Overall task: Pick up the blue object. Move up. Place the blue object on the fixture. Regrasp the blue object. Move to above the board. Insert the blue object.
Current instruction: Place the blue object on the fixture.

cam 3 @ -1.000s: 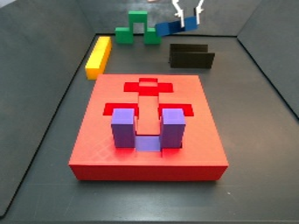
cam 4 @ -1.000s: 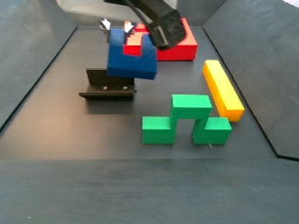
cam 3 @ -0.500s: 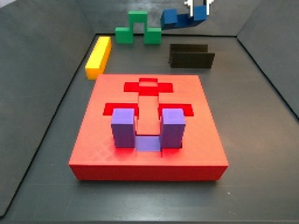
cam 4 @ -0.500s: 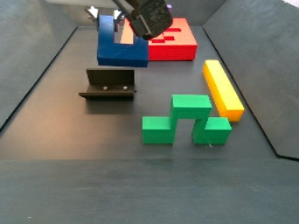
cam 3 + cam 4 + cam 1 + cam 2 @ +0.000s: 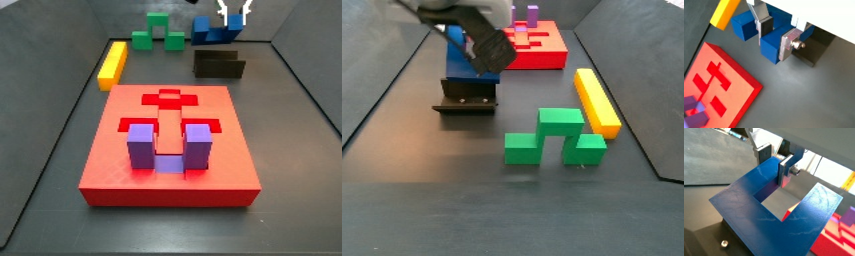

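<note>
"Where's the blue object (image 5: 774, 215) now?"

"In the gripper (image 5: 777, 36), up off the bench near its far edge in a side view, directly over the fixture (image 5: 466, 98). The jaws are closed narrow on one prong; both wrist views show a silver plate on either side of it."

"And the drop?"

"Straight down, I'd say. The block hangs above the bracket, apart from it. The board (image 5: 171, 145) with the purple block (image 5: 167, 146) sits well away, toward the near edge."

Matt plastic blue object (image 5: 757, 203) in the brushed-metal gripper (image 5: 777, 165) above the fixture (image 5: 466, 98).
</note>
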Available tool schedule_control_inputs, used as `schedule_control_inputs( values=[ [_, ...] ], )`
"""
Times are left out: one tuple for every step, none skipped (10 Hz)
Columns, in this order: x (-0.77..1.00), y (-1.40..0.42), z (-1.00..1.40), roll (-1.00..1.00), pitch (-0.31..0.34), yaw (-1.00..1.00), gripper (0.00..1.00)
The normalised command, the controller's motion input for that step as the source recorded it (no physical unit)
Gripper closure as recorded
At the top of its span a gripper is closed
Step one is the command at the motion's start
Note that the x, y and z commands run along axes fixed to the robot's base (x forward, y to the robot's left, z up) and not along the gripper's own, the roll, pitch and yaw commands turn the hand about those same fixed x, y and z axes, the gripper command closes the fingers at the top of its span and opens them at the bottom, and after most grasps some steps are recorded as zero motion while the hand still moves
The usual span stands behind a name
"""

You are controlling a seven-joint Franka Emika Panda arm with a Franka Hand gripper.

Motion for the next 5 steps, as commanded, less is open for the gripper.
schedule_control_inputs(
  values=[
    [0.71, 0.09, 0.00, -0.80, 0.054, -0.10, 1.00],
    [0.73, 0.05, 0.00, -0.72, 0.031, -0.13, 1.00],
    [0.70, 0.02, -0.11, -0.43, 0.037, -0.15, 1.00],
    [0.66, 0.00, -0.23, -0.09, 0.046, -0.19, 1.00],
    [0.63, 0.00, -0.24, 0.13, 0.189, -0.21, 1.00]
  ],
)
